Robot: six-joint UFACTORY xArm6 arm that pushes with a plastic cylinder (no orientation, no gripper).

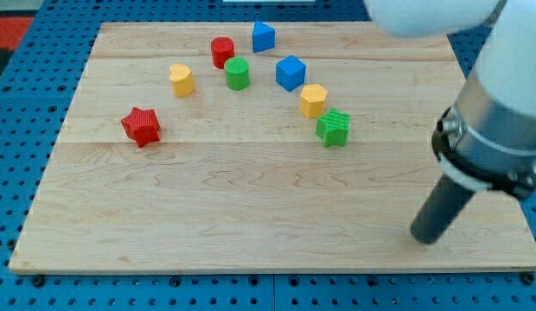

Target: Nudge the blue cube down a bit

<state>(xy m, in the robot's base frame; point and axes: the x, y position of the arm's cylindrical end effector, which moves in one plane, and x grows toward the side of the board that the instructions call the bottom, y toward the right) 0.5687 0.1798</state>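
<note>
The blue cube [290, 72] sits on the wooden board [207, 207] in the upper middle of the view. A yellow block [313, 100] lies just below and to its right, and a green cylinder [237, 73] to its left. My tip [423, 236] rests on the board near the lower right, far below and to the right of the blue cube, touching no block.
A second blue block [264, 36] lies at the top, next to a red cylinder [222, 52]. A yellow block [181, 79] and a red star [141, 126] lie at the left. A green star [334, 128] lies below the right yellow block. The arm's body [501, 112] fills the right side.
</note>
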